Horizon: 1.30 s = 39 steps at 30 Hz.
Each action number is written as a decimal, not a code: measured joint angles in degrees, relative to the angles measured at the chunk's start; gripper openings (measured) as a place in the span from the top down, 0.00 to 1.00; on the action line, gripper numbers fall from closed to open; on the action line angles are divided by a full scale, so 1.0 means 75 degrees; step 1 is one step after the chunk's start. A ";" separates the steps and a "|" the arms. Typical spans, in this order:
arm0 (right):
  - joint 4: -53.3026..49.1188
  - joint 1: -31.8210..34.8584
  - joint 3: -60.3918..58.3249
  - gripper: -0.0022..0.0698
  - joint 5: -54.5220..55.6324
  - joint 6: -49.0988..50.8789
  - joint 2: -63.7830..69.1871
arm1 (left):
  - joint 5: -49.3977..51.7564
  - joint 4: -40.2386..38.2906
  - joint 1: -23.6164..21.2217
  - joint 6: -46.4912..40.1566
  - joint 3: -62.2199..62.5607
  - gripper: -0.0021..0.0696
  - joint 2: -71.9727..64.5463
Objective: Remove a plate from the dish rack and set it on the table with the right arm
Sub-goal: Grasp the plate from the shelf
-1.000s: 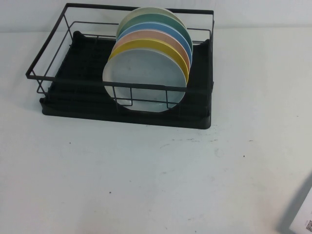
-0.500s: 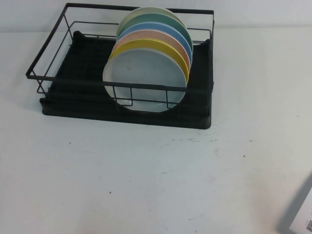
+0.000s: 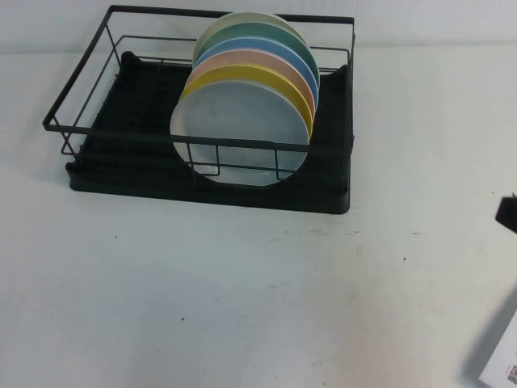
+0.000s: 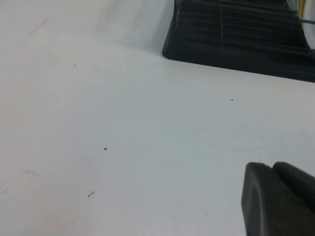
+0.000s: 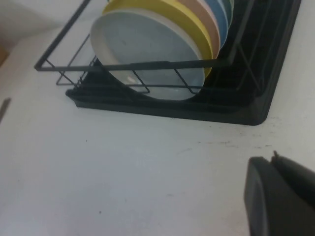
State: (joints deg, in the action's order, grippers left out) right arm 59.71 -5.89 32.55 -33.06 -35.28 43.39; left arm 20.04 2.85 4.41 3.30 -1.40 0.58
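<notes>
The black wire dish rack [image 3: 89, 166] stands at the back of the white table [image 3: 242, 307]. The pale grey-blue plate [image 3: 241, 133] stands on edge at the front of a row of plates in the rack. It also shows in the right wrist view [image 5: 147, 54]. My right gripper [image 5: 272, 160] is shut and empty, high over the table in front of the rack's right end. A dark tip of the right arm [image 3: 507, 213] shows at the right edge. My left gripper [image 4: 270, 166] is shut and empty over bare table near a rack corner [image 4: 197, 44].
Behind the grey-blue plate stand a yellow plate [image 3: 246, 74], then pink, brighter blue, green and cream plates. The rack's left half holds no plates. A white object with a label [image 3: 502, 365] lies at the table's front right corner.
A dark tip of the right arm has come into the high view at the right edge. The rack and plates have not moved.
</notes>
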 joint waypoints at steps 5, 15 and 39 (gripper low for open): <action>-0.0024 0.0000 0.1491 1.00 -0.0445 -0.0908 0.2145 | 0.0000 0.0000 0.0000 0.0000 0.0000 0.98 0.0000; 0.0266 -0.0857 0.3027 1.00 -0.0030 -0.2142 0.4342 | 0.0000 0.0000 0.0000 0.0000 0.0000 0.98 0.0000; 0.0002 -0.2874 0.6645 0.55 0.0830 -0.5469 0.7926 | 0.0000 0.0000 0.0000 0.0000 0.0000 0.98 0.0000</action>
State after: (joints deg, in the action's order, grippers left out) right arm 59.72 -27.44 82.39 -26.84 -76.29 102.84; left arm 20.04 2.85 4.41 3.30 -1.40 0.58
